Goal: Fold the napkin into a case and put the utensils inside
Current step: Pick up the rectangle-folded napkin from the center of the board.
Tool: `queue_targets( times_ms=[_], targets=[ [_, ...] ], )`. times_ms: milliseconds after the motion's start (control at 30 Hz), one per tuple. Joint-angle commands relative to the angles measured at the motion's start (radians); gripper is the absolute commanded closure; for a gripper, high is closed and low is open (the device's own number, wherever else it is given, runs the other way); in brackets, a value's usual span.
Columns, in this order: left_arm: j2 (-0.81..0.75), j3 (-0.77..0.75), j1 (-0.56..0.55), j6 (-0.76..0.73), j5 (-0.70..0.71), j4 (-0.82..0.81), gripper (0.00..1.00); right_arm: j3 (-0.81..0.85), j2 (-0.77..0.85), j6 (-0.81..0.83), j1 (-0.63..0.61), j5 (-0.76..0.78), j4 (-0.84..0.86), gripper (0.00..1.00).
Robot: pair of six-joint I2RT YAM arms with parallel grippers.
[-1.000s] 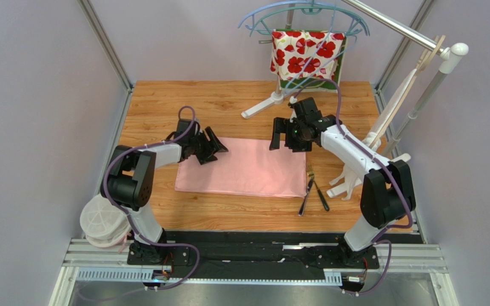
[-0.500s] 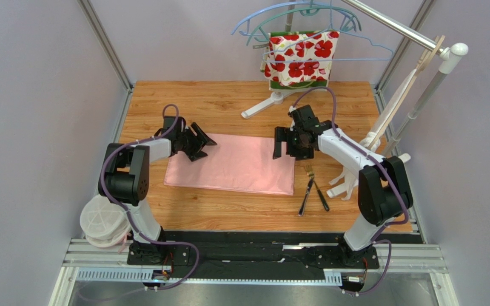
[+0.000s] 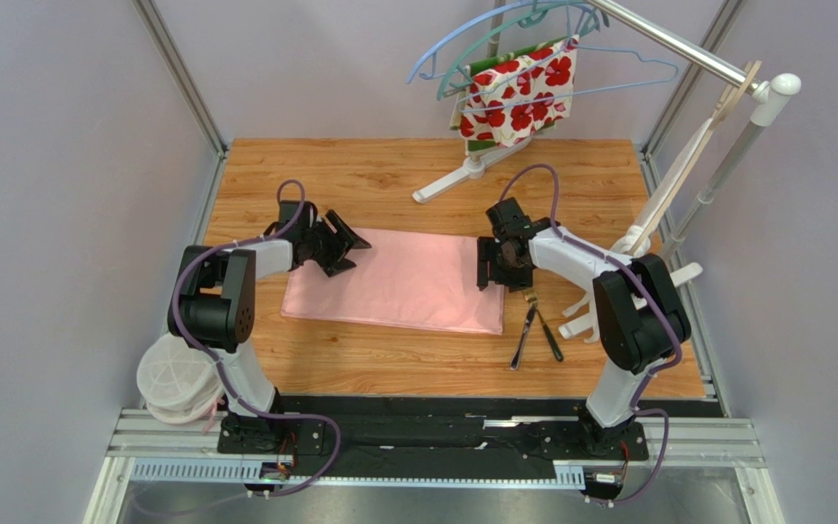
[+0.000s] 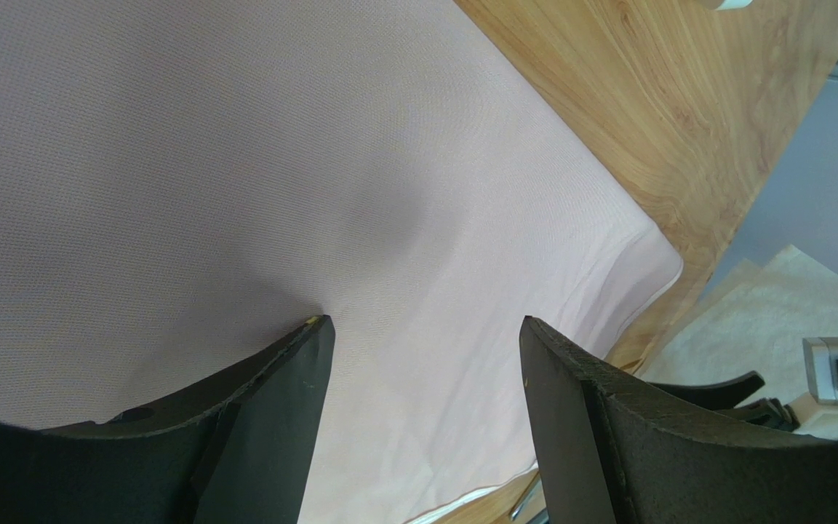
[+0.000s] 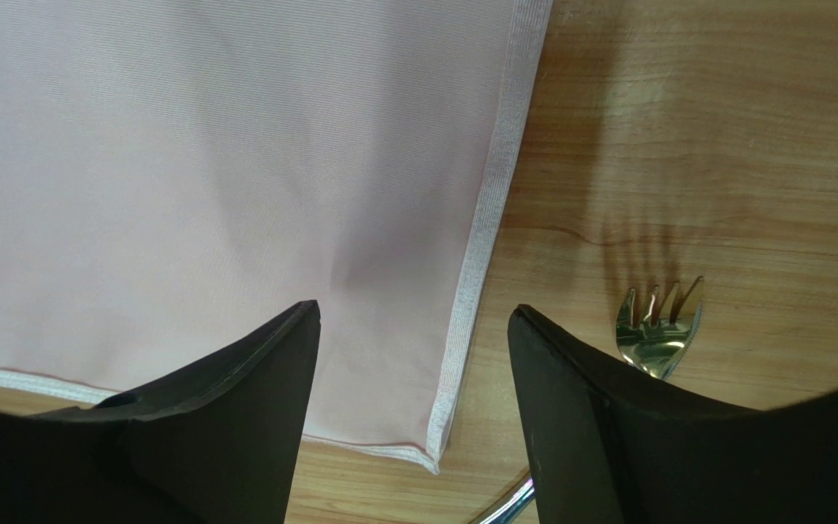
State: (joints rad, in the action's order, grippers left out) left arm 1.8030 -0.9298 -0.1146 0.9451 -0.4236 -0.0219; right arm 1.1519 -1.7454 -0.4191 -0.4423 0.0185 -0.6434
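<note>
Top external view: the napkin (image 3: 396, 282), light pink, lies flat as a wide rectangle on the wooden table (image 3: 391, 360), its long sides running left to right.

Left gripper (image 3: 338, 242) is at the napkin's far left corner. Right gripper (image 3: 499, 263) is over the napkin's right edge, towards the far corner.

The fork (image 3: 526, 318) lies on bare wood just right of the napkin's near right corner. The other utensil (image 3: 550, 337) is beside it, to the left. The two handles spread apart towards the near side, and neither touches the cloth.

A red-and-white floral cloth (image 3: 516, 93) hangs on hangers (image 3: 467, 49) well beyond the napkin's far edge.

Left wrist view: left gripper (image 4: 423, 324) has its fingers (image 4: 281, 382) spread wide, with nothing between them. One tip sits at a shallow pucker in the napkin (image 4: 227, 164). Whether it is pressing on the cloth, I cannot tell.

Right wrist view: right gripper (image 5: 412, 311) has its fingers (image 5: 565, 371) apart, straddling the stitched right hem of the napkin (image 5: 205, 153), and the cloth lies flat and ungripped. The fork tines (image 5: 658, 328) show on the wood right of the hem.
</note>
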Motion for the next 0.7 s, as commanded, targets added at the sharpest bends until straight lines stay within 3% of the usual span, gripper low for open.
queue_targets(
  times_ms=[0,400,667],
  targets=[
    [0.026,0.043,-0.008,-0.02,0.057,0.059,0.26,-0.009,-0.032,-0.052,-0.019,0.081,0.048,0.33],
    [0.018,0.054,-0.011,-0.012,0.068,0.05,0.26,-0.07,-0.114,-0.118,-0.059,0.121,0.125,0.42],
    [0.003,0.059,-0.022,-0.031,0.086,0.054,0.26,-0.109,-0.138,-0.116,-0.07,0.118,0.197,0.67]
  ],
)
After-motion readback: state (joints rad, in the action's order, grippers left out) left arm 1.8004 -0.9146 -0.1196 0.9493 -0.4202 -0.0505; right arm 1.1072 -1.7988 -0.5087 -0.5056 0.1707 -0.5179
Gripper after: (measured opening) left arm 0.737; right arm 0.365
